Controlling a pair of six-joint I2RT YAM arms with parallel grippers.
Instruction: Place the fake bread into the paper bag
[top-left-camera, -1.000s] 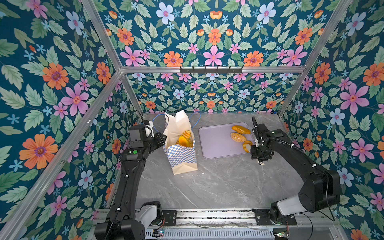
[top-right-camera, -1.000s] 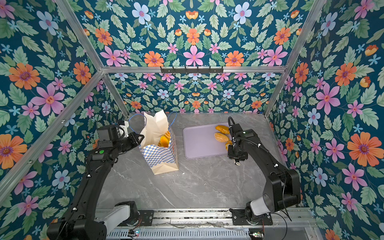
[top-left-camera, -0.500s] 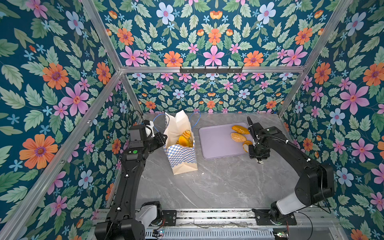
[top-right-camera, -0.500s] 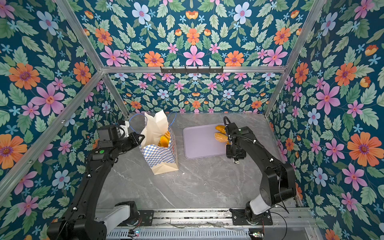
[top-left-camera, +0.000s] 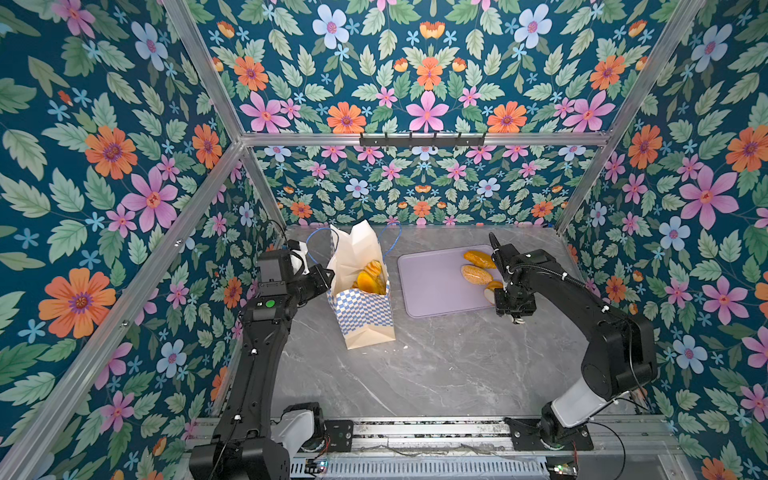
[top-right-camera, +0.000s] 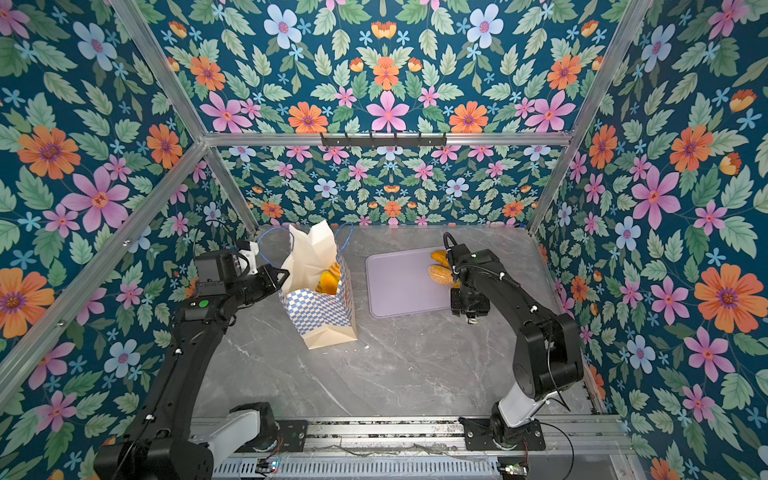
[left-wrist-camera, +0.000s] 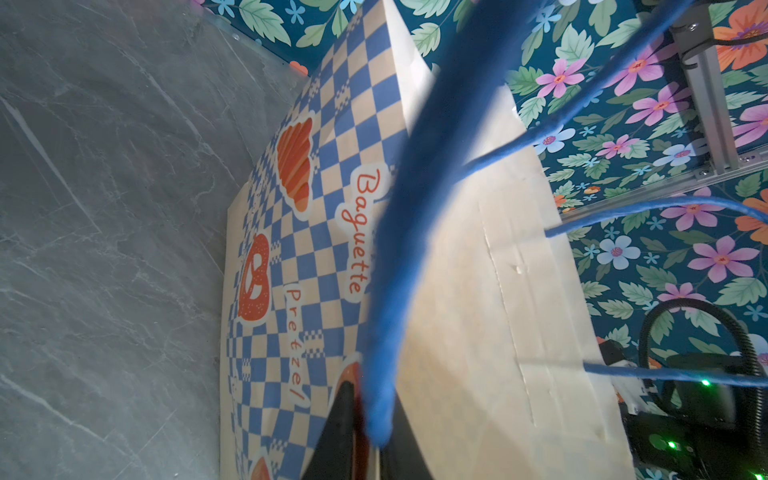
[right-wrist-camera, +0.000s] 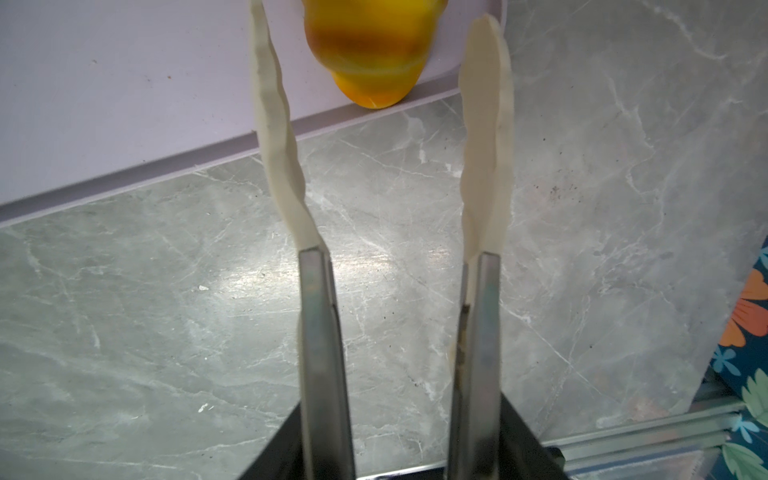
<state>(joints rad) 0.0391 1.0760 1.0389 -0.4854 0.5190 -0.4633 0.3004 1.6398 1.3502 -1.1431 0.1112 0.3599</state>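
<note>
The paper bag (top-left-camera: 365, 316) (top-right-camera: 328, 316) stands open at the left middle of the table, with several pieces of fake bread (top-left-camera: 370, 278) (top-right-camera: 330, 280) inside. My left gripper (top-left-camera: 328, 276) (left-wrist-camera: 370, 436) is shut on the bag's left rim, where a blue cord handle (left-wrist-camera: 399, 232) also runs between the jaws. Three breads remain on the lilac tray (top-left-camera: 432, 282): a long roll (top-left-camera: 478, 258), a seeded loaf (top-left-camera: 476, 274) and a ridged one (right-wrist-camera: 370, 54) at the tray's near right corner. My right gripper (top-left-camera: 496, 296) (right-wrist-camera: 372, 16) hangs open over that ridged bread with nothing held.
The tray (top-right-camera: 399, 282) (right-wrist-camera: 124, 83) lies right of the bag, with its near edge close to my right fingers (right-wrist-camera: 486, 104). Grey marble table (top-left-camera: 415, 365) stretches in front of both. Flowered walls close in the left, back and right sides.
My right gripper's jaws have spread wider and shifted slightly left at the tray's near right corner. The left gripper and the bag have stayed still.
</note>
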